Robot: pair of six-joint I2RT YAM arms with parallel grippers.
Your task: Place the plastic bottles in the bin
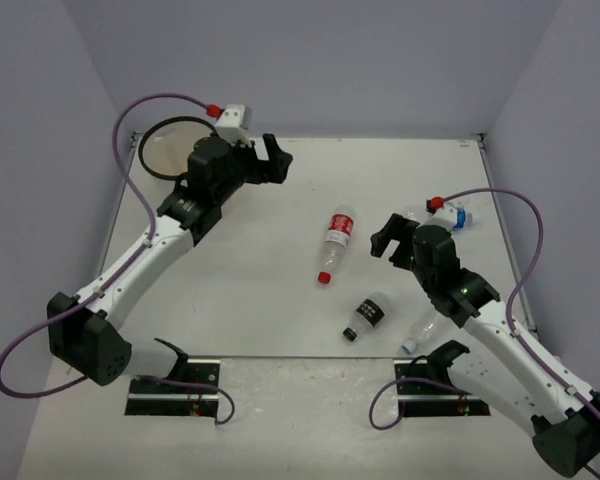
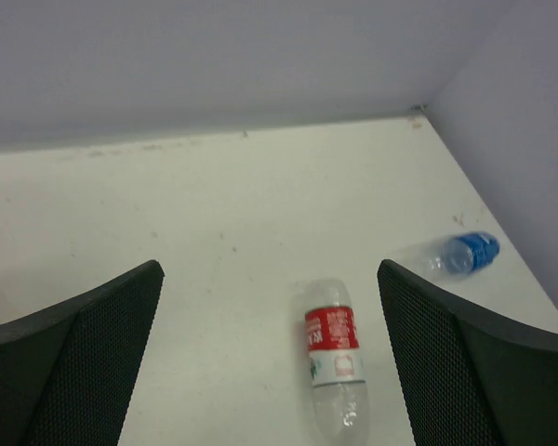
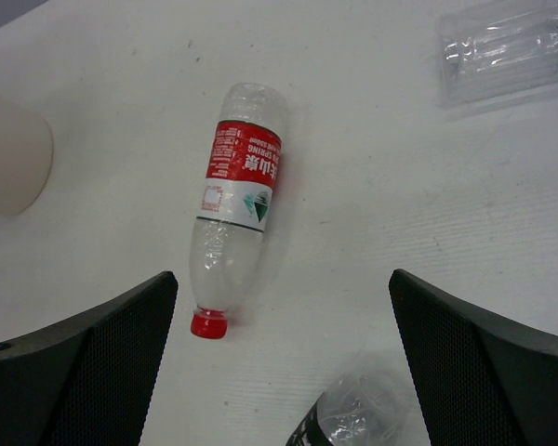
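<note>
On a white counter point(image 1: 280, 310) walled in pale lilac, the red-labelled bottle point(image 1: 335, 240) is lying flat, at 5 o'clock from the gaping, empty left claw point(image 1: 278, 160) near the bin point(image 1: 142, 150) and at 9 o'clock from the equally wide, empty right claw point(image 1: 385, 240).

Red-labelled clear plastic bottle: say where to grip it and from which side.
Likely best: grip the red-labelled clear plastic bottle across its labelled middle, coming from above. It lies flat on the white table, both long sides free.
</note>
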